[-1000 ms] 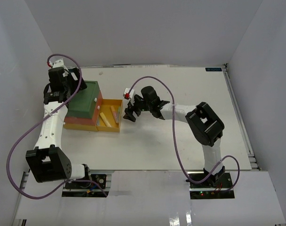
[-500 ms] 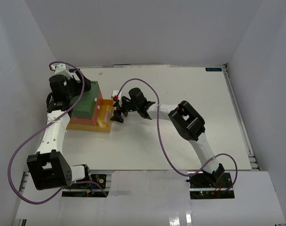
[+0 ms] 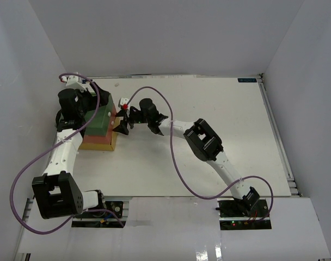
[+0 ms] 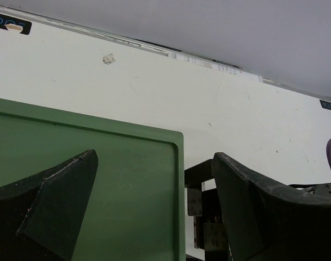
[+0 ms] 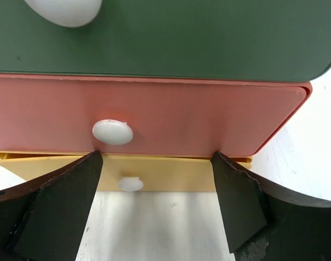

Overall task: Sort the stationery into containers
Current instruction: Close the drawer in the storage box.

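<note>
The drawer stack (image 3: 100, 128) stood with its green drawer (image 5: 182, 38) on top, the red drawer (image 5: 209, 119) under it and the yellow drawer (image 5: 171, 176) at the bottom. The yellow drawer's front stuck out slightly past the red one, so it looked nearly but not fully shut. No pens showed in any view, and whether any lay inside the stack could not be told.

The right gripper (image 5: 154, 217) was just in front of the stack, level with the lower two drawers. Its jaws were spread wide and held nothing, one on each side of the yellow drawer's knob (image 5: 130, 184). The left gripper (image 4: 154, 190) was over the top of the stack, also spread and empty. Whether it touched the green lid could not be told.

The stack was probably light, stiff, smooth plastic, so it would likely skid on the table (image 4: 236, 119) under a sideways push unless something pressed down on its top. The white knobs were small, rounded and glossy. They were the only place to pinch for pulling a drawer, and fingertips would slip off them easily. To close a drawer, pushing on its flat front beside the knob seemed safer than squeezing the knob.
</note>
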